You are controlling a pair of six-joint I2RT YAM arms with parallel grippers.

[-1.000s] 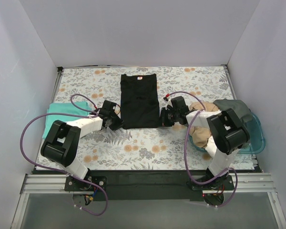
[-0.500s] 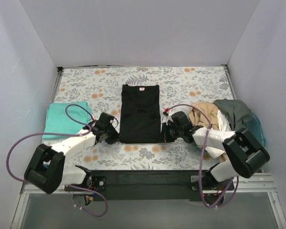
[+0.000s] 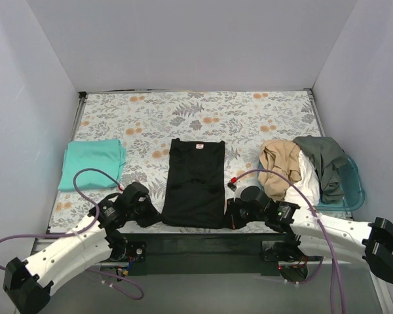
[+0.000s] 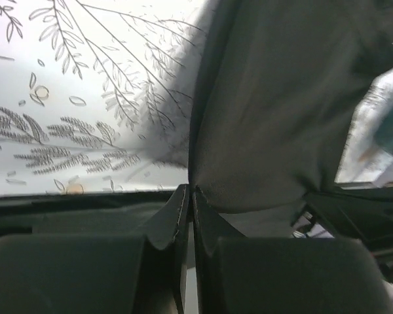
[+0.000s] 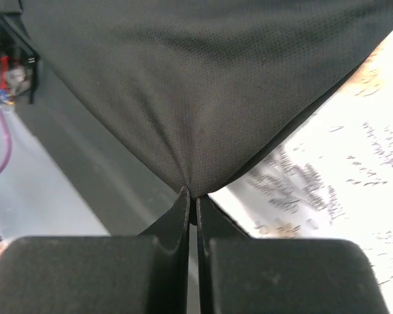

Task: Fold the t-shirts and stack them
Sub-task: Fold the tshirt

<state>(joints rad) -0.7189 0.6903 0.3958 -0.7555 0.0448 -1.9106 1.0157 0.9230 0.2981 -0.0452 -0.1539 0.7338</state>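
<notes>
I find my left gripper (image 4: 187,195) clamped on the near-left hem corner of the black t-shirt (image 3: 196,182) and my right gripper (image 5: 191,196) on the near-right corner. The hem is stretched along the table's (image 3: 262,111) near edge, apparently to flatten it for folding. The folded teal t-shirt (image 3: 92,163) lies at the left edge.

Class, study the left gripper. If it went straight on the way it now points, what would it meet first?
The black t-shirt: the left gripper is shut on its near corner, so the cloth lies directly ahead. Beyond it, depth is unclear.
</notes>
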